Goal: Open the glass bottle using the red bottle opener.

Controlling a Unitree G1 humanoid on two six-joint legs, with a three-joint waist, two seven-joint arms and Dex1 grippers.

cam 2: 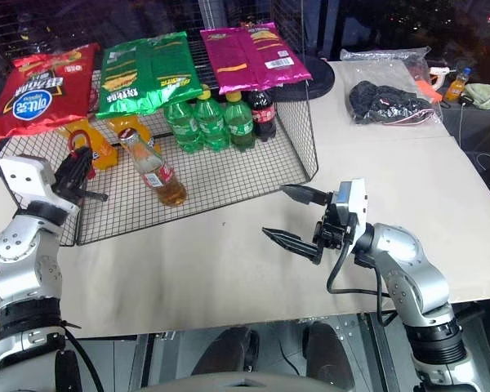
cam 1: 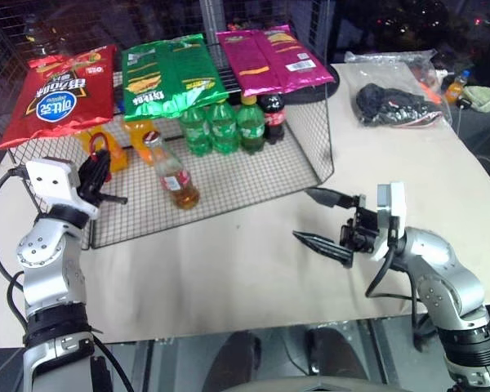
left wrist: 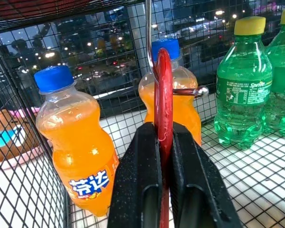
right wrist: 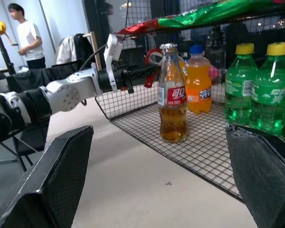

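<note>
Stage: opener acquired, bottle not yet opened.

Left gripper (left wrist: 164,156): black fingers pressed together on the flat red plastic bottle opener with ring-shaped head (left wrist: 162,95), seen edge-on between the pads in the left wrist view. Ring head hooked over a metal wire hook (left wrist: 190,91) hanging inside the black wire rack (cam 1: 253,184). Judged: gripped but not yet lifted clear of the hook.

Small clear glass bottle with amber liquid, red-and-white label and metal crown cap (cam 1: 173,173): upright on the rack's mesh floor, beneath the shelf of snack bags, just beside the orange soda bottles with blue caps (left wrist: 78,142) and near the green plastic soda bottles with yellow caps (cam 1: 222,126). Cap seen in place in the right wrist view (right wrist: 167,47). Nothing holding or steadying it.

Right gripper (cam 1: 327,220): fingers spread wide, empty, hovering over the pale counter (cam 1: 229,269) in front of the rack, pointed toward the bottle, well apart from it.

Done: grasp on opener.
Left: free opener from hook; carry ring head to crown cap; probably steady bottle with right gripper; seat metal insert under cap edge; lever off.

Risk, judged: bottle stands free on wire mesh, could tip under lever force if unsupported.
</note>
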